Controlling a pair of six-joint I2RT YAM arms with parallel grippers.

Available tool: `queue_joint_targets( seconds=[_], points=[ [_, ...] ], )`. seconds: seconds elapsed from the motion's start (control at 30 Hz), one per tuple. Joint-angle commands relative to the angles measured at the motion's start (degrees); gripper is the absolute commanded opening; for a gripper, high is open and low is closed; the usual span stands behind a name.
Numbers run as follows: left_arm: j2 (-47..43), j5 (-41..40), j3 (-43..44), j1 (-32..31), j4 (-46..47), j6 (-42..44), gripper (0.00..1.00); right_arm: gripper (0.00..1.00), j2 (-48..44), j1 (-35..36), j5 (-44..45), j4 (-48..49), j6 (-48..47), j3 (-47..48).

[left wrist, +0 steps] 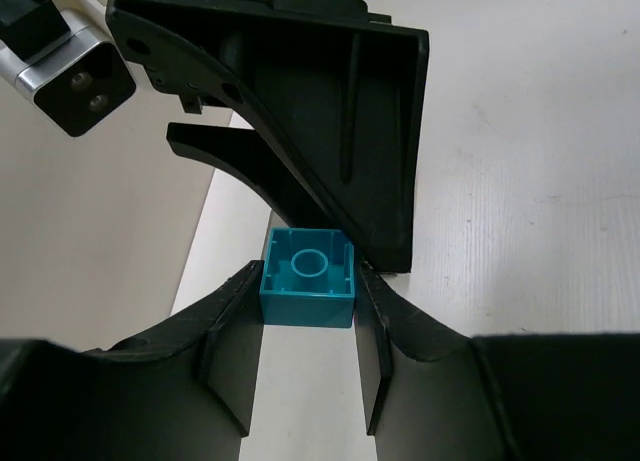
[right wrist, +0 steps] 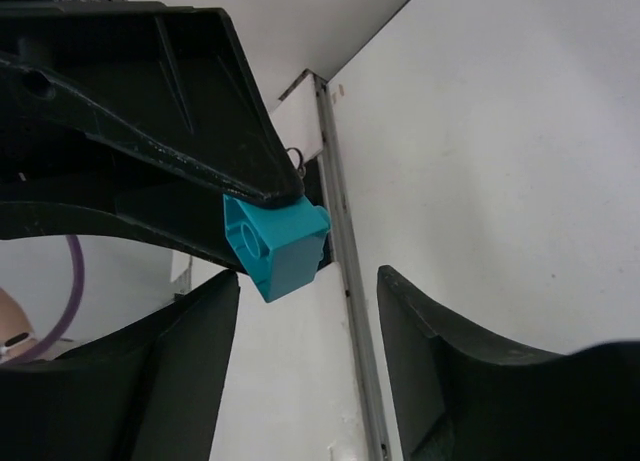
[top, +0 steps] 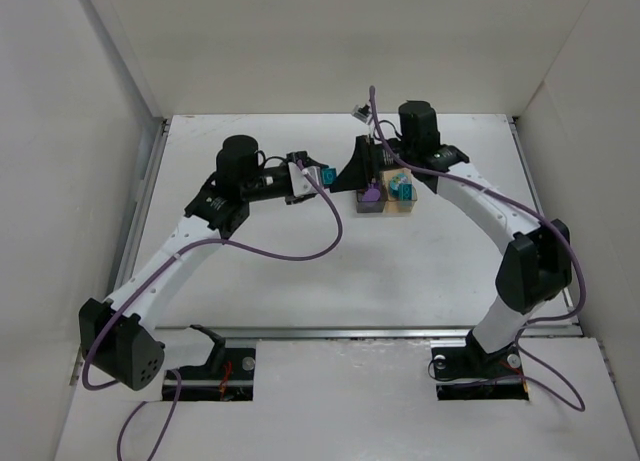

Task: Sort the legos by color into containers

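My left gripper (top: 318, 175) is shut on a teal lego (top: 324, 174) and holds it above the table, left of the containers. In the left wrist view the lego (left wrist: 307, 279) sits between my fingertips, hollow underside toward the camera. My right gripper (top: 346, 178) is open and empty, facing the left one; its view shows the same teal lego (right wrist: 277, 246) just beyond its spread jaws. The joined containers stand under the right wrist: the dark grey one (top: 368, 207) holds a purple lego (top: 370, 194), and the amber one (top: 405, 205) holds teal legos (top: 401, 188).
A small pale camera sits on the right wrist. Purple cables (top: 320, 243) hang from both arms. White walls enclose the table on three sides, with a metal rail (top: 400, 331) along its front edge.
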Motion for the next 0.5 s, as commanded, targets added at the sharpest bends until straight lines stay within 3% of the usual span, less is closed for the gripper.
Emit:
queue_joint_targets(
  seconds=[0.0, 0.13, 0.47],
  points=[
    [-0.6, 0.9, 1.0, -0.8, 4.1, -1.3, 0.0, 0.61, 1.0, 1.0, -2.2, 2.6, 0.5, 4.1],
    [-0.6, 2.3, 1.0, -1.3, 3.4, -1.8, 0.0, 0.58, 1.5, 1.0, -2.9, 2.6, 0.5, 5.6],
    [-0.6, 1.5, 1.0, -1.3, -1.4, -0.4, 0.0, 0.74, 2.0, -0.5, -7.8, 2.6, -1.4, 5.6]
  ],
)
